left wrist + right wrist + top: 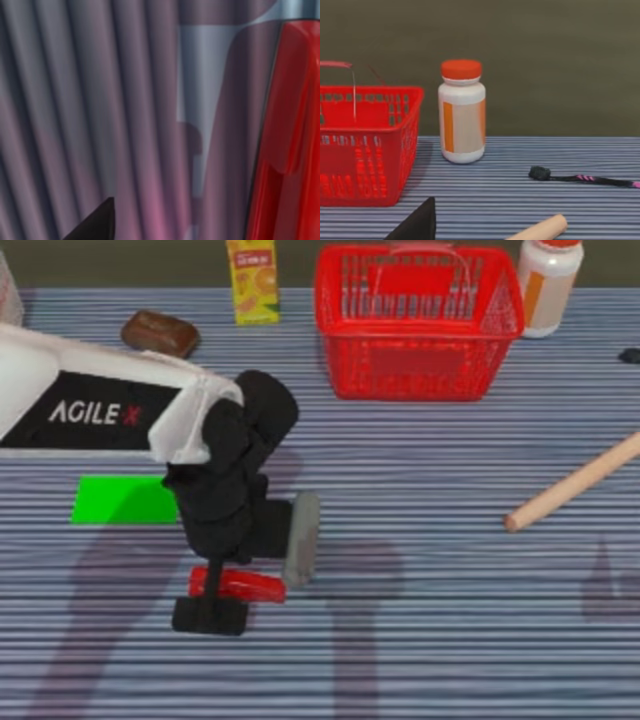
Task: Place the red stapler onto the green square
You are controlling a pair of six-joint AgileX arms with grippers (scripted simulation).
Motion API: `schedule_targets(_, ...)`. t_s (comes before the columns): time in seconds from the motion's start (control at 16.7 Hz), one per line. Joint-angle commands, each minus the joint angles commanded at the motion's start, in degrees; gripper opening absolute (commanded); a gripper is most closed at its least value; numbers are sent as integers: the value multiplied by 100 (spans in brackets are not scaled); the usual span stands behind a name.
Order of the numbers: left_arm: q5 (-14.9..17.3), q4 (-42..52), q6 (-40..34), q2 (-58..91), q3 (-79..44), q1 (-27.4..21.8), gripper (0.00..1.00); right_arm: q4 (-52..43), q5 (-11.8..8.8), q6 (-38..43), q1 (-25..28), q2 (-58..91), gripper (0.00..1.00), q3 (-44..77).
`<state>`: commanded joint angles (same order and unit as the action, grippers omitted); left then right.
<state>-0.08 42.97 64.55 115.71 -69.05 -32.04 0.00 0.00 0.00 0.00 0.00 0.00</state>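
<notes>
The red stapler (250, 586) lies flat on the striped table, below and right of the green square (120, 500). My left gripper (222, 592) hangs low over the stapler's left end, open, with a black finger crossing the red bar. The left wrist view is very close to the table: the stapler (287, 140) fills one side and one dark fingertip (97, 222) shows apart from it. The left arm covers the green square's right edge. My right gripper is out of the top view, parked at the right; one fingertip (417, 222) shows in its wrist view, open.
A large red mesh basket (420, 325) stands at the back, with a white orange-capped bottle (548, 285) on its right. A juice carton (252, 280) and a brown block (160, 333) are back left. A wooden rod (575, 482) lies at the right. A grey bar (300, 538) sits beside the left wrist.
</notes>
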Motion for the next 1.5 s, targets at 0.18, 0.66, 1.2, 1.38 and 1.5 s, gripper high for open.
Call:
schedule_targets(0.18,0,0,0,0,0,0,85,0,0,0,0,0,100,0)
schedule_targets(0.66,0,0,0,0,0,0,25,0,0,0,0,0,100,0)
schedule_targets(1.2,0,0,0,0,0,0,0,0,0,0,0,0,100,0)
schedule_targets(1.38,-1,0,6,-5,0,2,0,0,0,0,0,0,100,0)
schedule_targets(1.5,-1,95,18,-37,-78,-2,0,0,0,0,0,0,100,0)
